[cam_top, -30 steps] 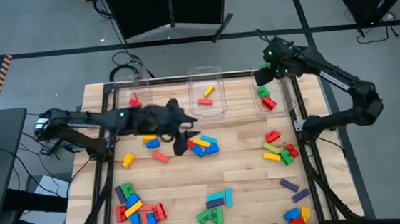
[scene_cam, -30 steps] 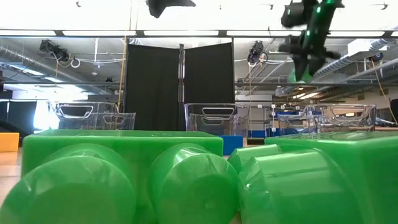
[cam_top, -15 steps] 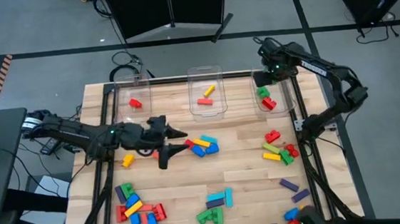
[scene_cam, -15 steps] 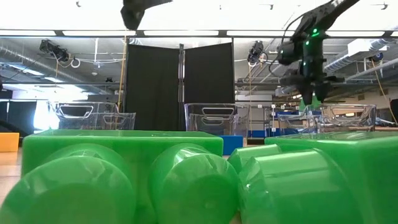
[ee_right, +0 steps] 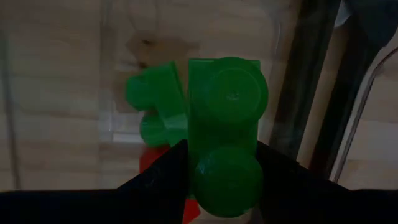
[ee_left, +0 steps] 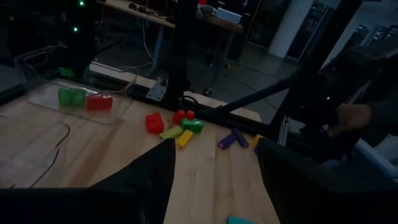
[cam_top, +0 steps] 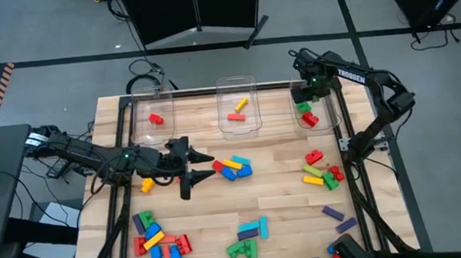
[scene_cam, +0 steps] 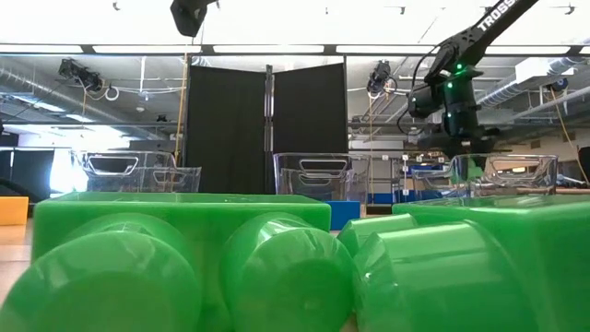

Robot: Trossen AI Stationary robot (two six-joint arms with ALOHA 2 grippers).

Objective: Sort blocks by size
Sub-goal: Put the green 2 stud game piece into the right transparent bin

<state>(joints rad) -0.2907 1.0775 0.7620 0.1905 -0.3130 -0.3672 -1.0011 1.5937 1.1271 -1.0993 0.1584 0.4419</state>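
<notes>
where the table's near edge runs, loose blocks lie in clusters: a red, blue, yellow and green heap [cam_top: 158,237] at the near left, a cyan and green group [cam_top: 250,237] near the middle, and purple, blue and yellow pieces [cam_top: 338,229] at the near right; in the low view a big green block [scene_cam: 184,263] sits right against the lens and fills the lower picture; farther in, at mid table, the left gripper [cam_top: 203,167] is held high over the wood with its two fingers partly open and nothing between them, its tips pointing toward a yellow, red and blue cluster [cam_top: 235,166]; a lone yellow block [cam_top: 147,185] lies beside the arm; to the right, near the table's edge, a red block [cam_top: 313,157] and a mixed yellow, red and green group [cam_top: 323,177] lie apart; at the far edge three clear bins stand in a row: the left bin [cam_top: 147,95] holds one red block [cam_top: 156,118], the middle bin [cam_top: 236,84] a yellow block [cam_top: 241,104] and a red one [cam_top: 236,118]; the right gripper [cam_top: 303,95] hangs over the right bin [cam_top: 336,122], fingers closed on a chunky green block [ee_right: 226,134]; below it in that bin lie another green block [ee_right: 155,106] and a red block [cam_top: 310,120].
</notes>
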